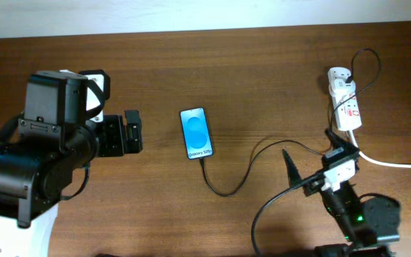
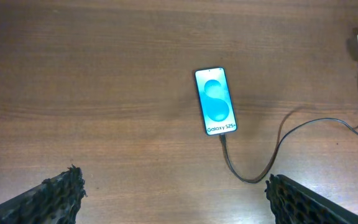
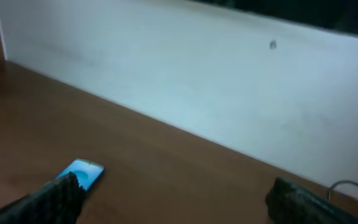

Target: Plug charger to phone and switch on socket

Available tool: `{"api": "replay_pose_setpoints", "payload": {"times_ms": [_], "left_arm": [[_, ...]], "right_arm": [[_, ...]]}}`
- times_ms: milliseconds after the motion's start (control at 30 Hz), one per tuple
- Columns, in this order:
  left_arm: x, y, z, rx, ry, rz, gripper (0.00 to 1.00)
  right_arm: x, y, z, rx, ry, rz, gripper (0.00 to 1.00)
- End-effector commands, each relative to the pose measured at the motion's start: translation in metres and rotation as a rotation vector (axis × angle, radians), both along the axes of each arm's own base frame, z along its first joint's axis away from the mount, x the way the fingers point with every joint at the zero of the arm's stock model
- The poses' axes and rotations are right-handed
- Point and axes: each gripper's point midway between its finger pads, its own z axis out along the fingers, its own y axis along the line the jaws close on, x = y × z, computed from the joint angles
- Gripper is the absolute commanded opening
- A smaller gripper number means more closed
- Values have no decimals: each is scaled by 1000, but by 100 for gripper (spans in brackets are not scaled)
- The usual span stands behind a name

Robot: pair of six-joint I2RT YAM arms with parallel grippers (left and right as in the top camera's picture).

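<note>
The phone (image 1: 195, 133) lies flat mid-table with its blue screen lit; it also shows in the left wrist view (image 2: 216, 101) and the right wrist view (image 3: 82, 173). The thin black charger cable (image 1: 245, 175) runs from the phone's bottom edge (image 2: 224, 140), loops right, and reaches the white socket (image 1: 344, 100) at the far right, where a black loop rises above it. My left gripper (image 1: 133, 132) is open and empty, left of the phone (image 2: 173, 199). My right gripper (image 1: 310, 153) is open and empty, near the cable below the socket (image 3: 173, 199).
The socket's thick white cord (image 1: 398, 164) runs off the right edge. A white wall (image 3: 197, 81) borders the table's far edge. The left arm's bulky black body (image 1: 34, 164) fills the left side.
</note>
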Motion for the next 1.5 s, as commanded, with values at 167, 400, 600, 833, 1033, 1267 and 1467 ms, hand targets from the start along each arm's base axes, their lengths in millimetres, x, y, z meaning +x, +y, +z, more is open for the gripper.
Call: {"api": "replay_pose_setpoints", "payload": {"times_ms": [167,400,600,833,1033,1267,1467], "left_arm": [[0,1,4,7,-15,0,99],[0,1,4,7,-15,0,99],[0,1,4,7,-15,0,99],[0,1,4,7,-15,0,99],[0,1,4,7,-15,0,99],[0,1,4,7,-15,0,99],[-2,2,6,6,-23,0,99]], "right_arm": [[6,-21,-53,175,-28,-128,98],[1,-22,-76,172,-8,-130,98],[1,-21,-104,158,107,-135,98],[1,-21,-104,157,109,-135,98],[1,-21,-104,157,109,-135,98],[1,-21,-104,157,109,-135,98],[1,-21,-104,157,109,-135,98]]}}
